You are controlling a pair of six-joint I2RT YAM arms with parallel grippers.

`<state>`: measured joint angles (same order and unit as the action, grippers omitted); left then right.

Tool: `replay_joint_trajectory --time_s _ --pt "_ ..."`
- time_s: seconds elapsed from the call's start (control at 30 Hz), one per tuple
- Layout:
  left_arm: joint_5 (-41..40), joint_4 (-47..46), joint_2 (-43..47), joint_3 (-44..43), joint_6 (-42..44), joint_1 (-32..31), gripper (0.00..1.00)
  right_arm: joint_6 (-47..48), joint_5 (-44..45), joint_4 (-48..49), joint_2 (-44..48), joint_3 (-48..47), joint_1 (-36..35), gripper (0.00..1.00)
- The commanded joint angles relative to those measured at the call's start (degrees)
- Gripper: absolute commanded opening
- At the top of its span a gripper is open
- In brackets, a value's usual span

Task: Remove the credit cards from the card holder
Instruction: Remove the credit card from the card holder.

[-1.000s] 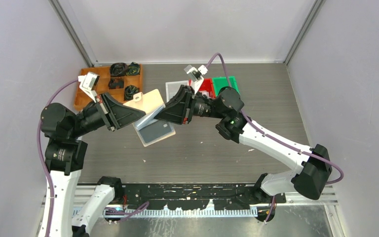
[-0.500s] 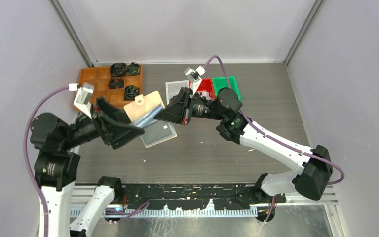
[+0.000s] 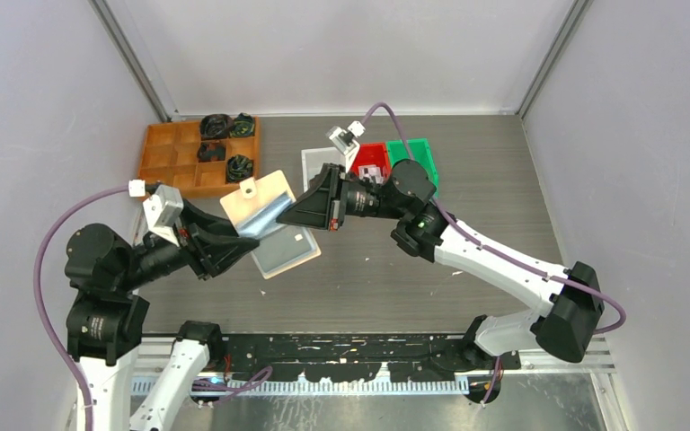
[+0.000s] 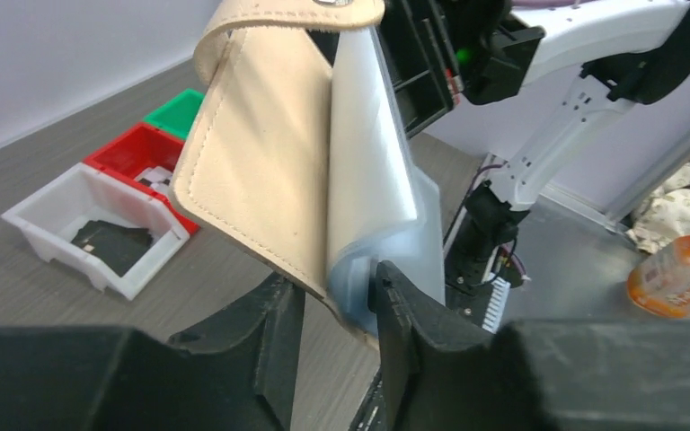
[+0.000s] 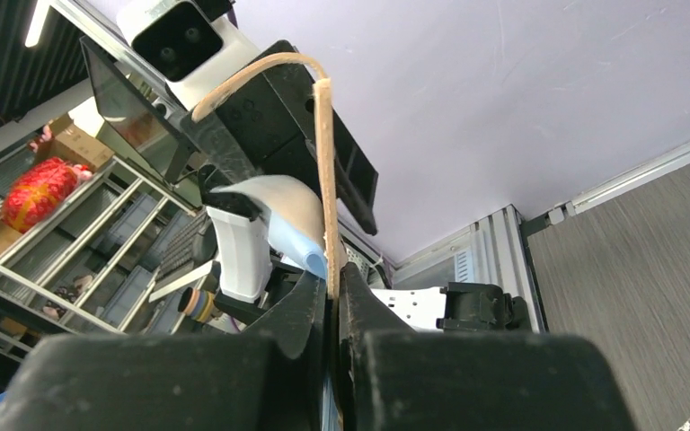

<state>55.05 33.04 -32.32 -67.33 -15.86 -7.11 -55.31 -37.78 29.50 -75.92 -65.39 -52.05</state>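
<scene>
The beige-tan card holder (image 3: 256, 193) hangs in the air between my two grippers, partly unfolded, its tab strap (image 3: 247, 189) on top. A pale blue inner pocket (image 3: 268, 215) shows, and a dark grey card (image 3: 285, 253) sits in the lower half. My right gripper (image 3: 289, 214) is shut on the holder's tan edge (image 5: 325, 180). My left gripper (image 3: 244, 241) is closing on the left edge: in the left wrist view the tan cover (image 4: 260, 162) and the blue pocket (image 4: 373, 189) sit between its fingers (image 4: 393, 314).
A wooden compartment tray (image 3: 166, 157) with black lumps stands at the back left. A white bin (image 3: 314, 163), a red bin (image 3: 373, 157) and a green bin (image 3: 413, 151) stand behind the right gripper. The white bin (image 4: 99, 229) also shows in the left wrist view.
My left arm has drawn back toward the near left and its gripper has dropped lower. The holder has tilted and unfolded further. The right gripper has hardly moved.
</scene>
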Motion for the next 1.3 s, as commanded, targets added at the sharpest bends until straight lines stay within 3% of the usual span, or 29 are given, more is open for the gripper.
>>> replay_joint_trajectory --time_s 0.0,0.17,0.4,0.53,0.67,0.8,0.93,1.27 --pt "-4.75 -4.6 2.27 1.98 2.1 -0.09 0.31 -0.24 -0.28 2.26 0.14 -3.7 -1.38 0.01" --pt "-8.37 -9.04 2.2 2.53 -5.07 -0.09 0.1 0.48 -1.09 1.97 -1.4 -3.96 -2.74 0.02" --pt "-7.35 -14.09 0.81 3.19 -20.8 -0.13 0.0 -0.48 -1.55 4.4 -1.57 -2.35 -3.18 0.1" --pt "-8.88 -15.23 0.01 3.95 -26.95 -0.14 0.0 -1.61 -2.63 6.42 -0.29 -0.44 -3.08 0.42" --pt "-10.92 -16.1 -0.86 4.88 -32.04 -0.09 0.0 -2.34 -3.47 11.05 3.08 4.45 -3.14 0.56" --pt "-10.82 -17.17 -2.27 4.62 -36.67 -0.07 0.0 -1.45 -3.34 12.19 7.03 9.13 -3.13 0.54" --pt "-10.21 -17.35 -3.52 3.59 -38.9 -0.07 0.0 1.01 -0.98 11.19 10.83 12.84 -2.9 0.46" --pt "-7.28 -18.23 -4.64 1.52 -40.96 -0.14 0.0 7.97 6.01 2.52 13.81 12.66 -2.44 0.33"
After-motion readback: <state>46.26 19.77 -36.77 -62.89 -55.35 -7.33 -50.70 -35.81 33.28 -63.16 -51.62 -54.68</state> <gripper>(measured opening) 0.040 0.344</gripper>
